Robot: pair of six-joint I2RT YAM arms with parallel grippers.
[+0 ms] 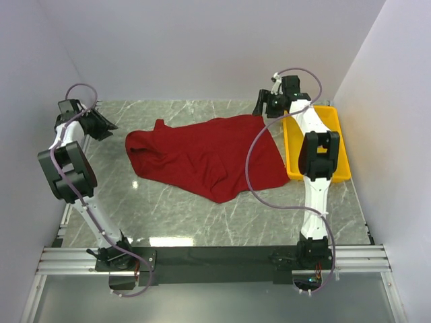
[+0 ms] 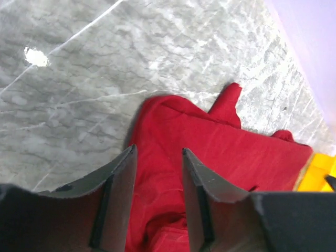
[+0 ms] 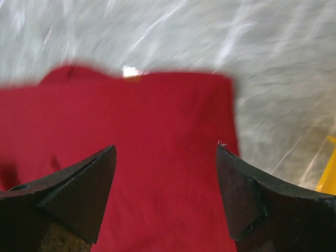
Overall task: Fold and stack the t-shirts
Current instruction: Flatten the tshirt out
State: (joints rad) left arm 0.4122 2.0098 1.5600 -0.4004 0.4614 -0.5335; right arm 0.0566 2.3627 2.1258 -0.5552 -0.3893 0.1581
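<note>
— Surface and room?
— Grey marbled table (image 1: 202, 222), boxed in by plain white walls (image 1: 202, 47) on the left, far and right sides. Metal rail (image 1: 74, 259) along the near edge.

— Containers?
— One yellow plastic tray (image 1: 342, 145) at the far right, partly hidden behind the right arm. Bare yellow bottom wherever visible.

— And the t-shirt?
— Dark red t-shirt (image 1: 202, 158), lying rumpled and loosely spread on the middle of the table, toward the far side. Right edge just beside the tray.

— Left claw?
— Left claw (image 2: 157, 152) at the far left, parted partway, pinching nothing. Pointed toward the shirt's left end, red cloth showing through the gap, clear of the fabric in the overhead view.

— Right claw?
— Right claw (image 3: 165, 148) by the shirt's far right corner, spread wide, gripping nothing. Blurred wrist view, red cloth filling the space beneath; probably hovering over it rather than touching.
</note>
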